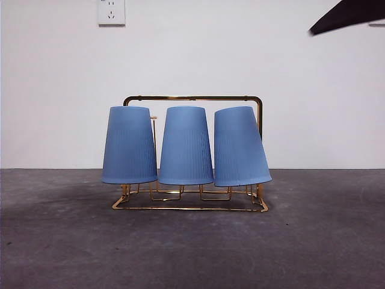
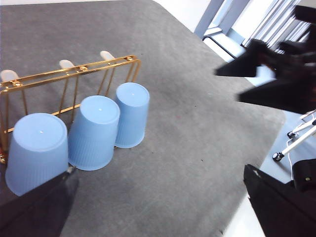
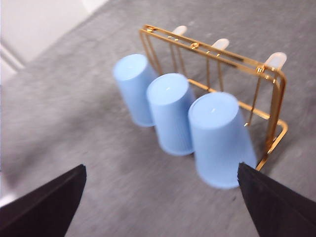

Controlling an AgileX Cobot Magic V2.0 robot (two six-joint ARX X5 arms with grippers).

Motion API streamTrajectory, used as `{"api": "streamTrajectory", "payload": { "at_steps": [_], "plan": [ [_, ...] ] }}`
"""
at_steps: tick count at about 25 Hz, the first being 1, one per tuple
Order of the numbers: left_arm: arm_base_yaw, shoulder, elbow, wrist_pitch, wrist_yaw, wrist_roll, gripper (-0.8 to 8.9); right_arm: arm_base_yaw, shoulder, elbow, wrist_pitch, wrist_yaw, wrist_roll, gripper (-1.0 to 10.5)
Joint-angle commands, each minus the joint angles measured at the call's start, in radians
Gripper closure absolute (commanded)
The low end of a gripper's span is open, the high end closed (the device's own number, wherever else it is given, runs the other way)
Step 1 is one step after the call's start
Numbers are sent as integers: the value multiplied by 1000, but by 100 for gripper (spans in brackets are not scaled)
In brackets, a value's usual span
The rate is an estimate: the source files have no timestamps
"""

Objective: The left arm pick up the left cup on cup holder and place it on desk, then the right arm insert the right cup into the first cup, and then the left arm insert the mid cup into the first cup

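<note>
Three blue cups hang upside down on the gold cup holder [image 1: 192,98], which stands on the dark grey desk [image 1: 192,253]. In the front view they are the left cup [image 1: 129,144], the mid cup [image 1: 186,146] and the right cup [image 1: 239,147], which leans a little. My left gripper [image 2: 158,207] hovers open above the desk, nearest the left cup [image 2: 37,150], with nothing between its jaws. Near the right cup [image 3: 219,138], my right gripper [image 3: 160,207] is also open and holds nothing. Neither gripper touches a cup.
A black arm tip [image 1: 346,15] pokes in at the front view's top right corner. The other arm [image 2: 276,74] shows dark in the left wrist view, beyond the desk's edge. A white wall with a socket [image 1: 111,12] stands behind the holder.
</note>
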Motion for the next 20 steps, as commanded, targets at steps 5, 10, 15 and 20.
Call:
{"api": "streamTrajectory", "payload": {
  "at_steps": [5,10,15,20],
  "plan": [
    [-20,-27,21,-27,9,8,282,90,167,17,191,126,-27,455],
    [-22,-36,21,-62,9,11,282,95,294,17,279,142,-31,456],
    [-27,-35,21,-71,8,13,282,95,428,17,362,193,-31,456],
    [-27,-35,21,-71,8,12,282,95,520,17,428,193,-31,458]
  ]
}}
